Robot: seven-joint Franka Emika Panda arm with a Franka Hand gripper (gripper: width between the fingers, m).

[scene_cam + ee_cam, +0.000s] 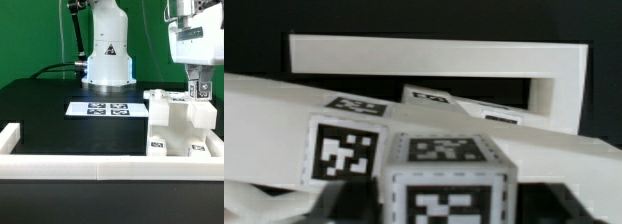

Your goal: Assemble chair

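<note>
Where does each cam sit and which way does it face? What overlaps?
Exterior view: off the arm, beyond the border wall, facing the robot base across the table; the gripper shows just above the chair.
Wrist view: on the wrist, close on the chair's tagged blocks; gripper fingers visible at the bottom.
Shared: the chair and the gripper.

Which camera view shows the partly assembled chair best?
The exterior view: almost the whole white chair shows there, under the gripper. The wrist view gives only a close, cropped look at its tagged blocks.
</note>
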